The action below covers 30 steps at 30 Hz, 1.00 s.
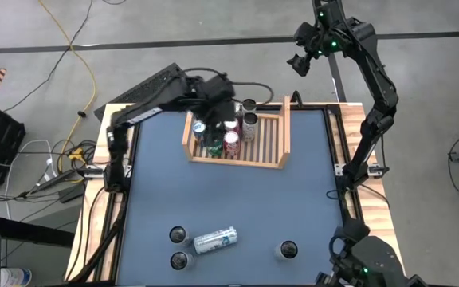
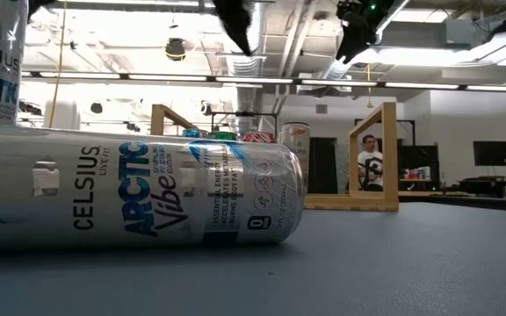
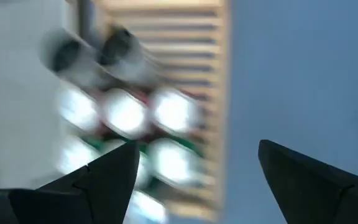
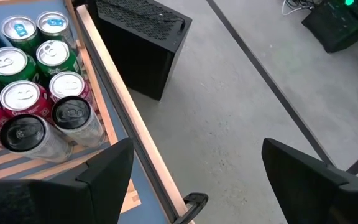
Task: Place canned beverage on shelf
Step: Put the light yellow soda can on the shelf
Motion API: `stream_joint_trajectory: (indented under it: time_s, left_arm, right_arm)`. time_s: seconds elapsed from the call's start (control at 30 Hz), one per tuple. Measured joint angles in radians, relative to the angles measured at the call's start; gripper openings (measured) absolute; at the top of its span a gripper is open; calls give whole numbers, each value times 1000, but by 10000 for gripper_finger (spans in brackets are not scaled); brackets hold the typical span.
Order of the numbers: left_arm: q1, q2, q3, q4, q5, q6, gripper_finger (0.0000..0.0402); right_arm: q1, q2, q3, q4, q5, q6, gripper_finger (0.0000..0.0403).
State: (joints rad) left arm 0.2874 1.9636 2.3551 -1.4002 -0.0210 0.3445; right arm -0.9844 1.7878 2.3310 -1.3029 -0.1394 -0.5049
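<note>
At the near edge of the blue worktop (image 1: 229, 191) a silver can (image 1: 215, 240) lies on its side, with three upright cans around it: one (image 1: 178, 234) just beside its end, one (image 1: 181, 260) nearer the edge, and one (image 1: 288, 250) off to its right. Farther back, the wooden shelf (image 1: 281, 131) sits toward the far edge with a cluster of cans (image 1: 231, 142) standing in its left part. The left pincer (image 1: 217, 100) hovers over those cans, its fingers (image 3: 104, 177) spread apart with nothing between them; the wrist view is blurred, so the cans beneath are hard to count. Beyond the far right corner, the right pincer (image 1: 300, 62) hangs raised over the floor, fingers (image 4: 107, 171) also apart and empty.
</note>
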Motion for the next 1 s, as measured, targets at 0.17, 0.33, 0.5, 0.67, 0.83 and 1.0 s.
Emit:
stream_joint_trajectory:
  time_s: [0.17, 0.33, 0.5, 0.67, 0.83, 1.0]
  left_arm:
    - [-107, -102, -7, -179, 82, -324, 316]
    - [-316, -182, -47, -157, 11, -558, 316]
    - [-510, -177, -50, -159, -154, -774, 316]
    - [-646, -166, -50, -170, -254, -923, 316]
    - [-743, -162, -50, -171, -301, -1040, 316]
    - [-837, -162, -50, -171, -319, -1088, 316]
  right_arm:
    - [0, 0, 0, 16, -32, -1, 343]
    - [0, 0, 0, 25, -55, 0, 343]
    - [23, 0, 0, 20, -136, 61, 343]
    - [117, 0, 0, -44, -204, 70, 343]
    - [274, 0, 0, -107, -202, 163, 343]
    - [468, 0, 0, -258, -69, 301, 343]
